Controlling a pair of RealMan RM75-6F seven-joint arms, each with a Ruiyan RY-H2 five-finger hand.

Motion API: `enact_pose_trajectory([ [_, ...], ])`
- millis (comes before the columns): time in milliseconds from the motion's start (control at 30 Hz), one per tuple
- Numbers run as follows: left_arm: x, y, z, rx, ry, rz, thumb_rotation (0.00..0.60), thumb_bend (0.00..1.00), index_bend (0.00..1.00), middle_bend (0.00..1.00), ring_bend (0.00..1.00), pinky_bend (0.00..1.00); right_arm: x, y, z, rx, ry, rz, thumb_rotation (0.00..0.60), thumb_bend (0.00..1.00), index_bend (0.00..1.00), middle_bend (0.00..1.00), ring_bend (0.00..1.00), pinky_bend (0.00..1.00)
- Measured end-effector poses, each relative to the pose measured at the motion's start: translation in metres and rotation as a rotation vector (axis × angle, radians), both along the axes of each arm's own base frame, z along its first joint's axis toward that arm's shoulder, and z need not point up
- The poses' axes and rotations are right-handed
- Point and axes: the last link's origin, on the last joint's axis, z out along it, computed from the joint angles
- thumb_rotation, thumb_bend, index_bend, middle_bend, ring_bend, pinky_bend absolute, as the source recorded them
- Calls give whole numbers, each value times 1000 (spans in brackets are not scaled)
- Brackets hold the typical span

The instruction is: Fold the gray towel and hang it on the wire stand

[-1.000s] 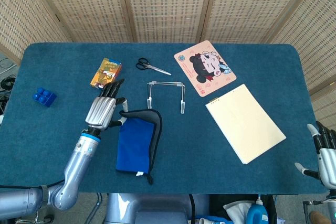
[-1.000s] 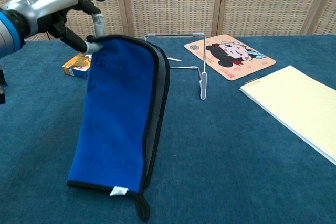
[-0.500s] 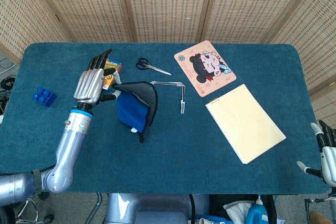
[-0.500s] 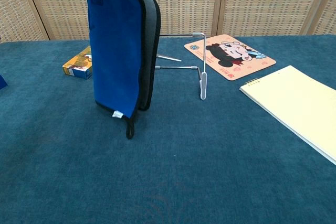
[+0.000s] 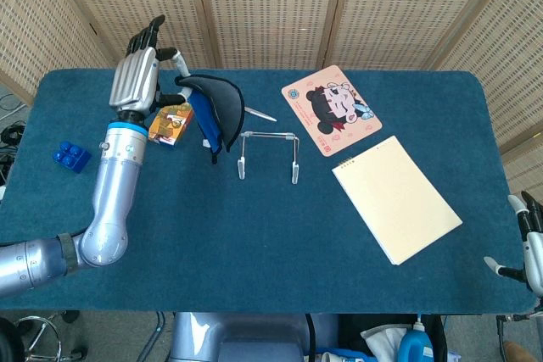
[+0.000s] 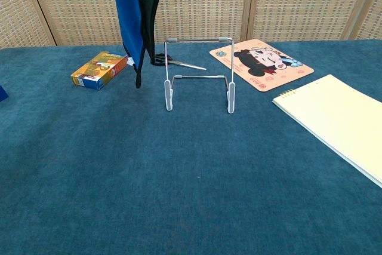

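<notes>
One folded towel (image 5: 209,109) pinched in my raised left hand (image 5: 140,74), hanging beside the wire stand (image 5: 269,153); right hand (image 5: 530,247) spread, empty.

the left hand (image 5: 140,69) is now much higher and farther back. the folded towel (image 5: 212,108) it holds is lifted off the tabletop (image 5: 280,226) and hangs in the air, just left of the wire stand (image 5: 269,152).

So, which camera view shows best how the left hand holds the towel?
The head view: there the left hand shows whole, raised over the table's far left, pinching the folded towel at its top edge. The chest view shows only the towel hanging down beside the wire stand; the hand is out of frame.
</notes>
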Motion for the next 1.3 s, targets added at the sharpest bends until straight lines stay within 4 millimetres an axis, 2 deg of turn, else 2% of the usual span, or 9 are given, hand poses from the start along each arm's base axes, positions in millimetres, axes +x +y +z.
enact_pose_trajectory([
  [167,18,21,11,61,-13,19,600,483,939,0,0,0,-3,-3,0,1,1,-12,600,0,0,0,0,0],
  [400,57,54,24,148,-57,51,600,482,941,0,0,0,-6,-6,2,-13,7,-34,600,0,1,0,0,0],
  [567,80,72,27,194,-75,71,600,481,941,0,0,0,-7,-6,1,-14,17,-42,600,0,1,0,0,0],
  [667,95,79,15,173,-96,75,600,480,941,0,0,0,-8,-7,1,-13,19,-50,600,0,1,0,0,0],
  [900,113,85,-56,19,-151,81,600,480,941,0,0,0,-12,-10,1,-15,21,-70,600,0,2,0,0,0],
  [1000,120,83,-77,-24,-174,72,600,478,941,0,0,0,-13,-11,1,-14,20,-73,600,0,2,0,0,0],
  [1300,123,72,-99,-90,-224,60,600,480,942,0,0,0,-14,-10,2,-14,13,-77,600,0,2,0,0,0],
])
